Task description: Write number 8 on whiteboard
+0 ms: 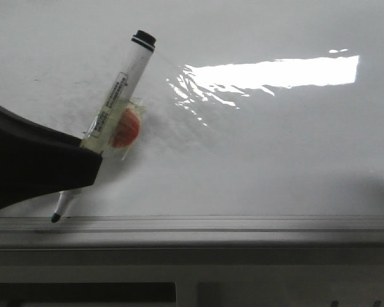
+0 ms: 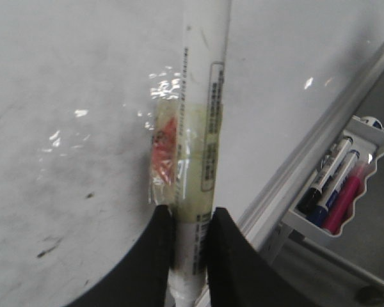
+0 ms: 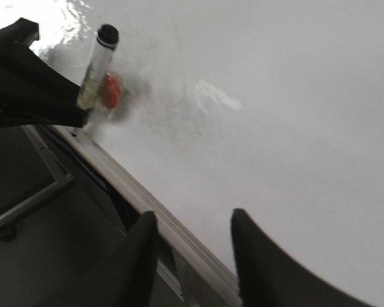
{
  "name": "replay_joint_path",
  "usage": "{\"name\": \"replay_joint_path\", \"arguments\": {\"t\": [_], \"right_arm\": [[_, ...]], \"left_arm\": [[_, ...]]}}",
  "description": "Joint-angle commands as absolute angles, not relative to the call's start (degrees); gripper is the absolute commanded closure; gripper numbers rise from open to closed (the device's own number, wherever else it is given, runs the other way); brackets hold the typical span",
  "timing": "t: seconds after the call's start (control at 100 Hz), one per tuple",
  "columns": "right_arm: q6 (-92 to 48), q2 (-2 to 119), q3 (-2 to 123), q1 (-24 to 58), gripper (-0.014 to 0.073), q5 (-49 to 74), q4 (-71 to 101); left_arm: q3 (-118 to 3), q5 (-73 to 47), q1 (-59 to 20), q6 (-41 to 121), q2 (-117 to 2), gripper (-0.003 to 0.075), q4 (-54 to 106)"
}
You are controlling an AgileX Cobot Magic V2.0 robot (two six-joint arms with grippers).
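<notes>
My left gripper is shut on a white marker wrapped in clear tape with an orange-red patch. The marker slants up to the right; its black tip sits by the pale grey edge rail of the whiteboard. The left wrist view shows the marker clamped between my black fingers. No number 8 shows on the board. My right gripper is open and empty above the rail. The right wrist view also shows the marker and the left gripper.
A grey tray with three markers, black, blue and pink, hangs beyond the board's rail. Small black specks and faint grey smears mark the board. A bright light reflection lies on the upper right of the board.
</notes>
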State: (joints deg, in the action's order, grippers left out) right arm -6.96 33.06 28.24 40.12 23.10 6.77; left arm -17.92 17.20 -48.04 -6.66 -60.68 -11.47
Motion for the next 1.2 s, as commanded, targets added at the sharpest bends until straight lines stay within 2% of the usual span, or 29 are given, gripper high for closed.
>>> {"name": "replay_joint_path", "arguments": {"t": [0.0, 0.25, 0.62, 0.69, 0.86, 0.9, 0.97, 1.12, 1.19], "right_arm": [[-7.6, 38.6, 33.3, 43.4, 0.0207, 17.4, 6.6], [-7.6, 53.7, 41.7, 53.6, 0.0209, 11.8, 6.6], [-7.5, 63.8, 48.7, 54.4, 0.0223, 11.9, 7.1], [-7.5, 64.2, 48.7, 54.4, 0.0299, 12.2, 7.1], [-7.0, 64.3, 48.7, 54.0, 0.0616, 13.2, 7.1], [-7.0, 64.3, 48.7, 54.0, 0.0665, 13.5, 6.9], [-7.1, 64.3, 48.7, 54.0, 0.0662, 14.1, 6.6], [-7.5, 64.3, 48.7, 54.1, 0.0662, 13.9, 6.3], [-7.4, 64.3, 48.7, 54.0, 0.0662, 14.2, 6.5]], "left_arm": [[-21.2, 16.6, -47.9, -6.9, -57.4, 0.0741, -17.2], [-23.9, 14.6, -47.9, -6.9, -54.7, 0.0741, -30.4], [-23.9, 14.8, -47.9, -6.9, -54.7, 0.0741, -37.1], [-23.9, 14.8, -47.9, -6.9, -54.7, 0.0741, -37.1], [-23.9, 14.1, -47.9, -6.9, -54.7, 0.0740, -37.2], [-23.9, 14.1, -47.9, -6.9, -54.7, 0.0734, -37.2], [-23.9, 14.5, -47.9, -6.9, -54.7, 0.0671, -37.2], [-23.9, 14.5, -47.9, -7.2, -54.4, 0.0404, -37.0], [-23.9, 12.8, -47.9, -7.2, -53.0, 0.0365, -35.5]]}}
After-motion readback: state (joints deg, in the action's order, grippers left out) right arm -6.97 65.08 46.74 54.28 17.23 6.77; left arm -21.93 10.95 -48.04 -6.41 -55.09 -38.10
